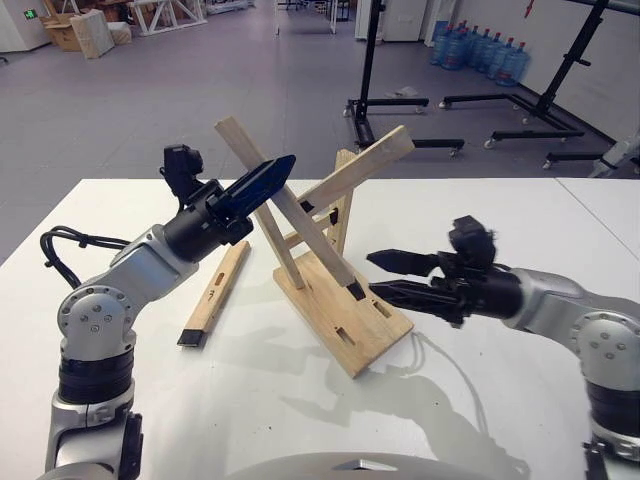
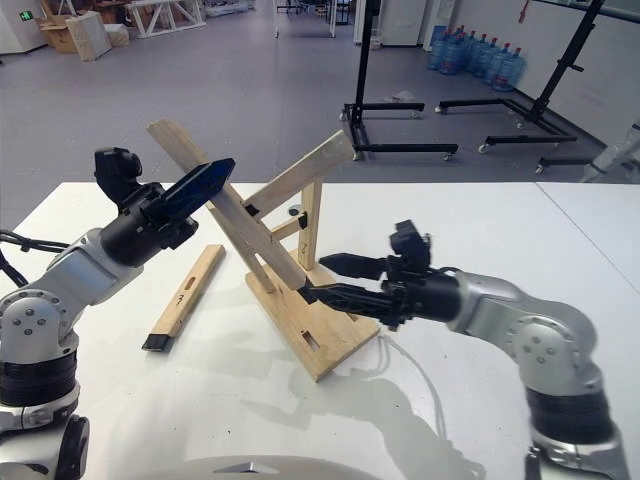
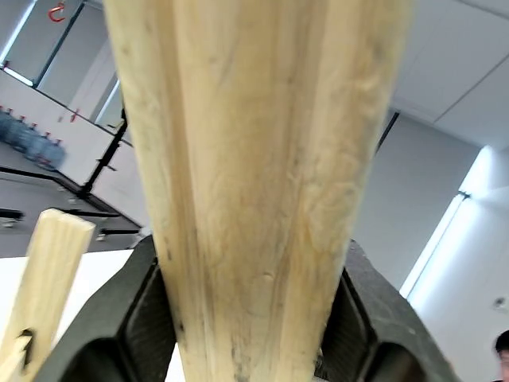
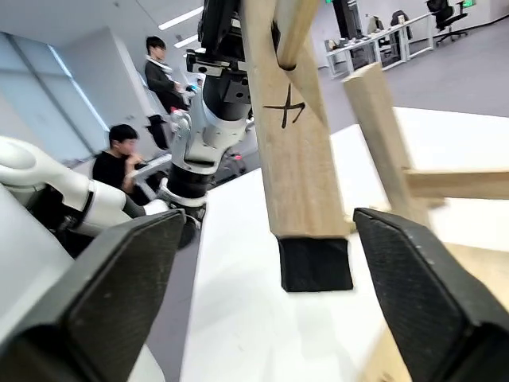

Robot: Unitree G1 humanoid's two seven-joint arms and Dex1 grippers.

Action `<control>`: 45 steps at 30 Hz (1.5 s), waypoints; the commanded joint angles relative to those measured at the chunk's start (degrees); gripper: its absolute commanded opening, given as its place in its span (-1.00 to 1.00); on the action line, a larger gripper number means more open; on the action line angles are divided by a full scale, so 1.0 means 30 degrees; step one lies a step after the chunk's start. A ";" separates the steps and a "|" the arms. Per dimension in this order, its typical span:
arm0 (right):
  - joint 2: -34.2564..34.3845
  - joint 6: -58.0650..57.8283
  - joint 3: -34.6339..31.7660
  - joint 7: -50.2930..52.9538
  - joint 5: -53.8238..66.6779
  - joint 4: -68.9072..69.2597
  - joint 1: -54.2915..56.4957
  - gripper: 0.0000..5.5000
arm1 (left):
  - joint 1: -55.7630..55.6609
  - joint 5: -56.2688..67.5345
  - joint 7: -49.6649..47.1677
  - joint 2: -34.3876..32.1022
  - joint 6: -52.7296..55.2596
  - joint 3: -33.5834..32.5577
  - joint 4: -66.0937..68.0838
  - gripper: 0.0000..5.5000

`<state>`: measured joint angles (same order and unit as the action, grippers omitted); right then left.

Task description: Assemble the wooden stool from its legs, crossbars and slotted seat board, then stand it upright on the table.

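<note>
Leg clamped between left fingers, tilted above seat board.

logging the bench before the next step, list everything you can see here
seat board: one, pale wood with slots, lying mid-table
held leg: one, pale wood, black end cap, tilted, cap end low over the seat board
loose leg: one, pale wood, black cap, flat on the table, left of the seat board
leg-and-crossbar frame: one, pale wood, at the seat board's far end, behind the held leg
table: one, white
wheeled stands: several, black, on the floor behind
water bottles: cluster, blue, far right
left pincer: shut on the held leg
right pincer: open, by the held leg's capped end
</note>
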<state>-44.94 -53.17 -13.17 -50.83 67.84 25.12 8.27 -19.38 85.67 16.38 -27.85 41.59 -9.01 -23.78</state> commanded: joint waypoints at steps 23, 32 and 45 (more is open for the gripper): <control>0.2266 1.1249 0.8559 0.2615 -1.9760 -0.8559 -0.0614 0.53 | 0.6105 -0.8250 0.0572 0.0978 -0.1068 0.2241 -0.4559 -0.23; 0.3732 0.9686 0.8791 0.3379 -1.9860 -0.6775 -0.0951 0.53 | 0.6235 -1.0586 0.3488 -0.0661 -0.1491 0.2576 -0.3899 -0.23; 0.3158 0.9364 0.7384 0.3279 -1.9840 -0.7912 -0.0570 0.53 | 0.5497 -0.8666 0.3627 -0.0913 -0.0682 0.0865 -0.3985 -0.23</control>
<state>-35.29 -24.83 9.44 -40.57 8.97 2.15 5.73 -2.89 58.28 28.65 -31.44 38.90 -6.28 -33.86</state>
